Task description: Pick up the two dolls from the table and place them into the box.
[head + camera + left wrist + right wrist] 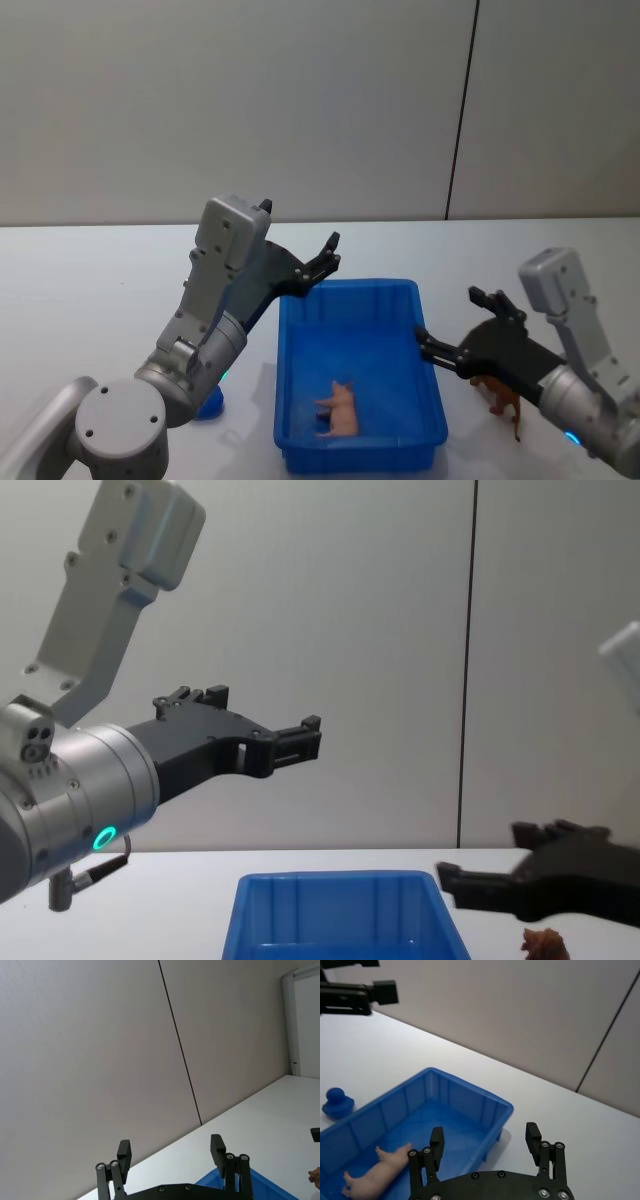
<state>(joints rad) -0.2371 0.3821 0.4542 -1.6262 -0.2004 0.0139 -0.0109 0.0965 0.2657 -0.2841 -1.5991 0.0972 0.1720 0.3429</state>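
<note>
Pink pig doll point(338, 408) lies inside the bright blue plastic bin point(360, 455). The rounded blue doll point(337, 1102), at its eight o'clock on the surface point(100, 300), looks light and slick; pinch across its body. Left gripper point(170, 1147), right gripper point(485, 1135): fingers apart.

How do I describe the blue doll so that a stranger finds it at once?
Find the large blue box on the white table. Just outside its left wall sits the blue doll. It is rounded and bright blue, unlike the pale pink doll inside the box.
</note>
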